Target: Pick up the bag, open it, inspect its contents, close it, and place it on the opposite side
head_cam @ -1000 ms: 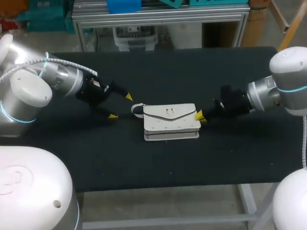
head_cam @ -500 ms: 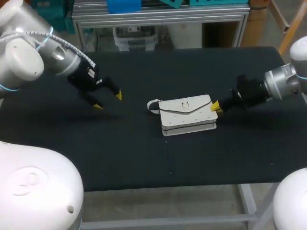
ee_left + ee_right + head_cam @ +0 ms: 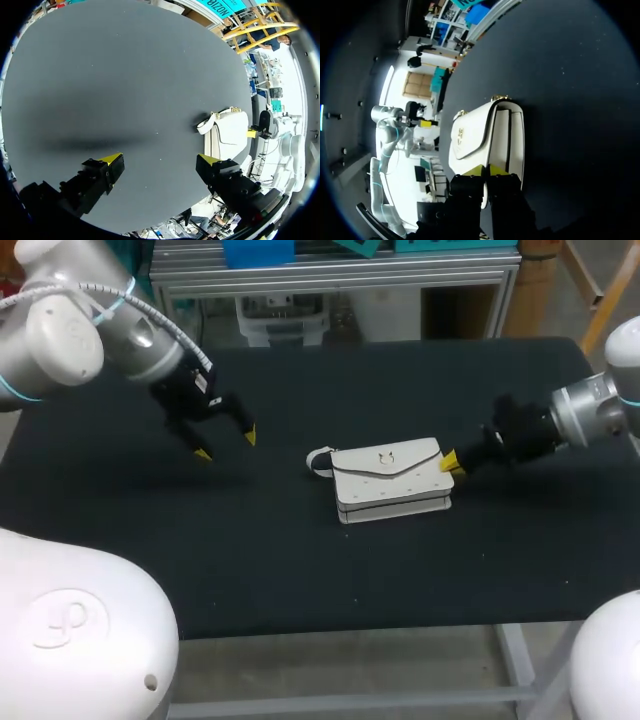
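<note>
Head view: a black table (image 3: 300,570) carried a white bag (image 3: 390,475) right of centre, flap closed, strap loop (image 3: 318,462) at its left end. The left gripper (image 3: 227,445) stood well apart from the bag, fingers spread and holding nothing. The right gripper (image 3: 449,462) met the bag's right end.

Left wrist view: the left gripper (image 3: 160,160) was spread wide over bare table, the bag (image 3: 230,132) lying off to the right.

Right wrist view: the right gripper (image 3: 486,170) had its yellow tips nearly together, pinching the bag's (image 3: 475,137) near end.
</note>
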`<state>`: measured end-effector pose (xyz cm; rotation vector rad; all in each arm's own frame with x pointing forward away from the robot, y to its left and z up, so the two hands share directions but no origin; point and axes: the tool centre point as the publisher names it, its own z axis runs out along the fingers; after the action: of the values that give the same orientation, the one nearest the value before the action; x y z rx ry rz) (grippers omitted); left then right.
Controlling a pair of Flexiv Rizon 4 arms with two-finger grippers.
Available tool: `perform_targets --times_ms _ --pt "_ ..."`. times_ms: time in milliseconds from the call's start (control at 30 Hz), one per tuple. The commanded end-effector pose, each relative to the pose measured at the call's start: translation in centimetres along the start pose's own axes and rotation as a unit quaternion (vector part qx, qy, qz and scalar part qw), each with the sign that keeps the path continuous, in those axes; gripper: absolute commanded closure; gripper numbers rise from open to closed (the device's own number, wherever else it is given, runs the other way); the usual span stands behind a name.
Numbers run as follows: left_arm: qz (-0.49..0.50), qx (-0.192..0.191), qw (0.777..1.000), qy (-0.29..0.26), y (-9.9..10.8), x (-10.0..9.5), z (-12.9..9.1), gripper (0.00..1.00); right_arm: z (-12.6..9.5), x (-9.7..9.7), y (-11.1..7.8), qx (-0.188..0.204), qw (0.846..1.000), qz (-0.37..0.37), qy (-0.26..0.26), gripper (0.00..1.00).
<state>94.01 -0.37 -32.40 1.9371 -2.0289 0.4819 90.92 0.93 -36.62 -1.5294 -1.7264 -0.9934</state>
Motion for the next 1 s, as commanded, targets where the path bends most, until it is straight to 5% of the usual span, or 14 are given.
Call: perform_targets --times_ms 33,467,600,1000 --pt "-0.005 0.009 1.0 -0.019 -0.8 -0.8 -1.4 0.0 -2.3 -1.0 1.2 -0.025 0.999 -0.006 -0.023 1.0" --pt "-0.012 0.036 0.997 -0.07 -2.7 -4.6 -4.4 0.0 -11.0 -6.0 6.5 -0.09 0.992 -0.021 -0.083 1.0" --pt "-0.01 0.038 0.995 -0.089 -3.7 -5.7 -4.7 0.0 -12.3 -8.0 8.0 -0.078 0.995 -0.027 -0.064 1.0" --pt "-0.027 0.03 0.993 -0.111 -5.3 -8.5 -5.7 0.0 -16.2 -11.8 12.1 -0.06 0.991 -0.018 -0.114 1.0"
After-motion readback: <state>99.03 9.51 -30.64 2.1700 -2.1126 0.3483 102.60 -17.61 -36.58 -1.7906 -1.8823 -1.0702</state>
